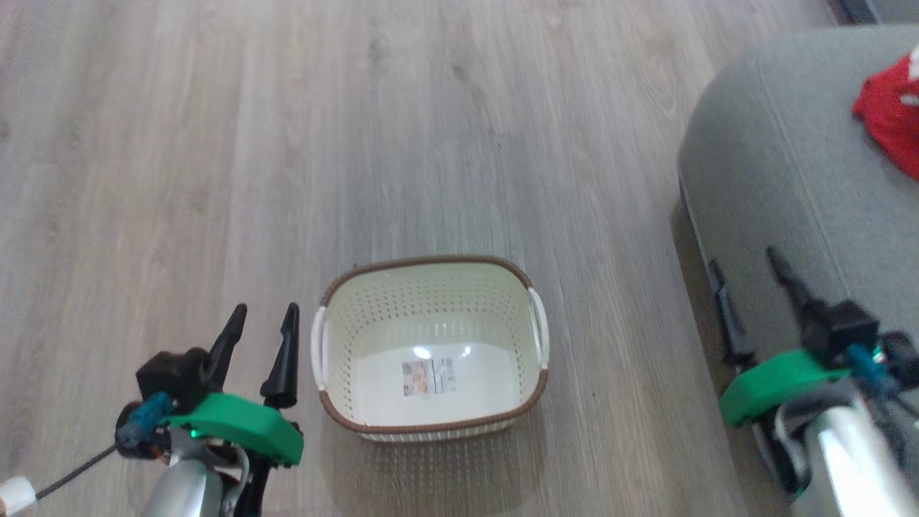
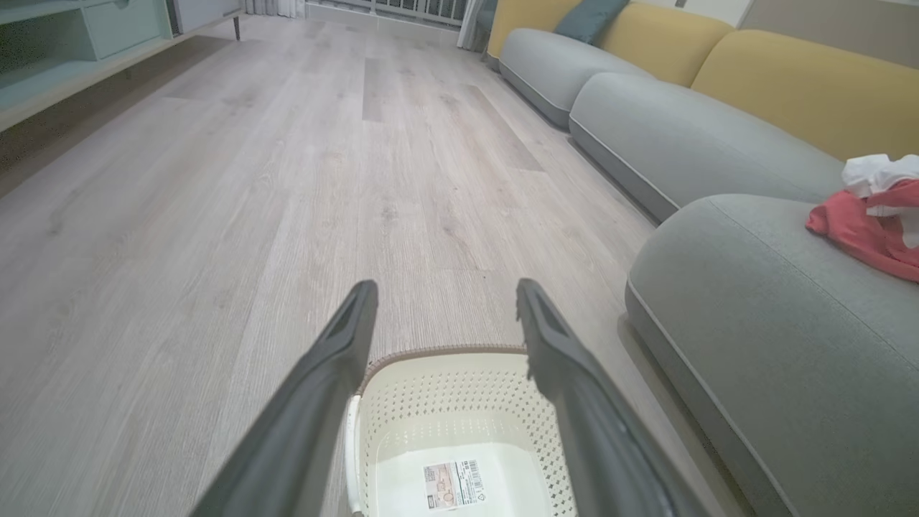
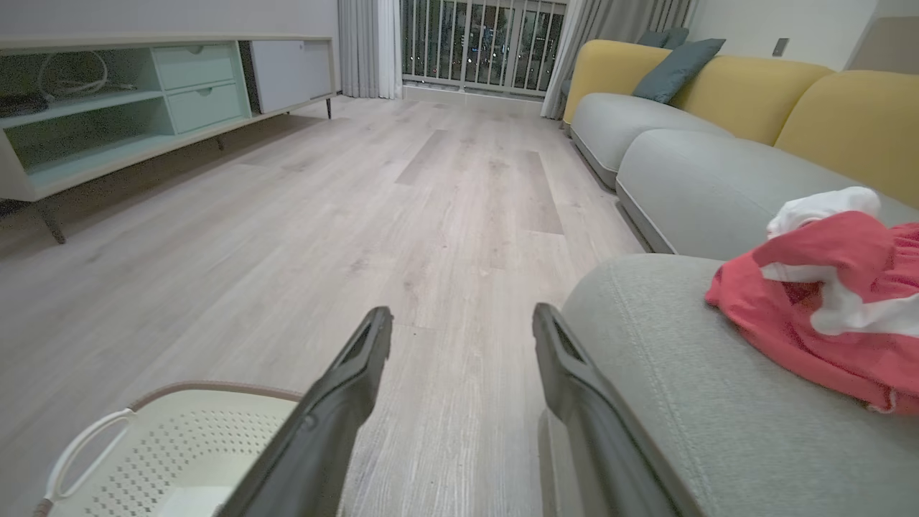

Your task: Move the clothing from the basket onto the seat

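Observation:
The cream-white basket [image 1: 431,273] with its brown rim stands on the wood floor, holding nothing but the label on its base; it also shows low in the left wrist view as the basket [image 2: 459,402] and the right wrist view as the basket [image 3: 179,438]. The red and white clothing [image 1: 890,115] lies on the grey-green seat [image 1: 782,179] at the right, seen too as the clothing [image 3: 826,309] and the clothing [image 2: 872,222]. My left gripper [image 1: 262,323] hangs open just left of the basket. My right gripper [image 1: 743,266] is open beside the seat's front edge, well short of the clothing.
More grey seats with yellow backs [image 3: 718,79] and a teal cushion run along the right. A pale green low cabinet [image 3: 108,108] lines the far left wall. Curtains and a railed window [image 3: 474,43] close the far end. Wood floor [image 1: 359,129] lies between them.

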Controlling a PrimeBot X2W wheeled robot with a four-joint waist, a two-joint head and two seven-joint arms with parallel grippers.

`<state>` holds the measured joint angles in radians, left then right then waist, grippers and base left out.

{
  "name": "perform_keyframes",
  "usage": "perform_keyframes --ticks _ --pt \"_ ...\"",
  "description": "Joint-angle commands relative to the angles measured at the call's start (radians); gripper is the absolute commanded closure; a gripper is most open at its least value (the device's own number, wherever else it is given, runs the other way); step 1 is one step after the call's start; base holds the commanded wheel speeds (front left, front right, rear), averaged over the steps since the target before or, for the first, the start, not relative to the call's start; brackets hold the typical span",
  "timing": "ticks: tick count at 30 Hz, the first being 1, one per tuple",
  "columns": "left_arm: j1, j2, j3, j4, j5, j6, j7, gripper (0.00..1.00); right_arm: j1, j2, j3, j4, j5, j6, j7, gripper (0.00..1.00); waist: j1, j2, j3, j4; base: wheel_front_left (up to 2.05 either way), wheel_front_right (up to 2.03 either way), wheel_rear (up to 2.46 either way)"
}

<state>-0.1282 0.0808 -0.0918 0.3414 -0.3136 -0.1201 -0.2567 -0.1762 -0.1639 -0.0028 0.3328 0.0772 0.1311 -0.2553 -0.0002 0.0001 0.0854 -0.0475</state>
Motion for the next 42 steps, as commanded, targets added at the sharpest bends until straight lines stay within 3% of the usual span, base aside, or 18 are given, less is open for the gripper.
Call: perform_keyframes --ticks 1,9,18,19,24,42 --pt "-0.015 -0.001 0.042 -0.026 0.011 -0.002 -0.005 0.00 0.011 0.007 0.017 -0.037 -0.010 0.000 -0.006 0.00 0.0002 -0.0001 -0.033 0.028 0.00 0.00 0.00" --pt "0.005 -0.020 0.094 -0.013 0.038 -0.006 -0.005 0.00 0.080 0.086 0.025 -0.050 -0.057 0.000 -0.006 0.00 0.0002 -0.0001 -0.066 0.033 0.00 0.00 0.00" --pt "0.013 -0.029 0.117 0.004 0.038 -0.009 -0.005 0.00 0.090 0.104 0.025 -0.048 -0.081 0.000 -0.006 0.00 0.0002 -0.0001 -0.077 0.025 0.00 0.00 0.00" --pt "0.034 -0.032 0.082 0.033 0.034 -0.009 0.000 1.00 0.115 0.100 0.003 -0.016 -0.077 0.000 0.000 1.00 0.0002 -0.0001 -0.077 0.025 0.00 0.00 0.00" --pt "0.061 -0.035 0.079 0.086 0.028 -0.009 0.002 1.00 0.134 0.101 0.005 0.034 -0.076 0.000 0.001 1.00 0.0002 -0.0001 -0.078 0.024 0.00 0.00 0.00" --pt "0.054 -0.035 0.098 0.061 -0.162 -0.009 0.056 1.00 0.124 0.103 -0.012 0.017 0.155 0.000 0.055 1.00 0.0002 -0.0001 -0.079 0.027 0.00 0.00 0.00"
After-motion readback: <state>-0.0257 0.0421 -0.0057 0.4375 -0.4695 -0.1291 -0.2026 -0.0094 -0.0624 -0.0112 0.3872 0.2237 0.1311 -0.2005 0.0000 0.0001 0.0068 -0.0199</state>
